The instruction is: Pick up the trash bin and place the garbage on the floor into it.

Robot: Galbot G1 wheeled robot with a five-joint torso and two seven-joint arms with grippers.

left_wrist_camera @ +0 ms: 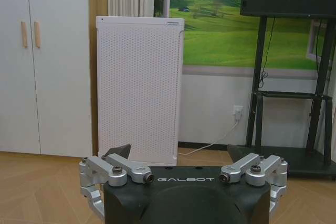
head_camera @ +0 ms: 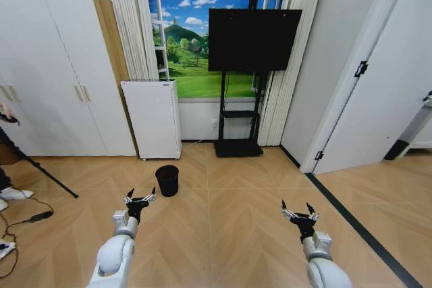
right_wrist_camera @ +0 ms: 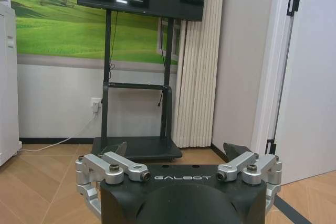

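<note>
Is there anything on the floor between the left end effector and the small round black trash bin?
No. In the head view, only bare wooden floor separates the open left end effector from the small round black trash bin.

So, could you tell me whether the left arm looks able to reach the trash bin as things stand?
Probably not: the open left gripper is up in the air, well short of the trash bin, with bare floor between them.

The left gripper (left_wrist_camera: 178, 156), its dark fingers spread wide apart and holding nothing, faces a tall white perforated appliance (left_wrist_camera: 139, 87) standing on the wood floor (left_wrist_camera: 37, 187). White cupboard doors (left_wrist_camera: 39, 61) are beside the appliance on one side; on the other, a black TV stand (left_wrist_camera: 294, 124) rises under a green landscape mural (left_wrist_camera: 220, 30)
</note>
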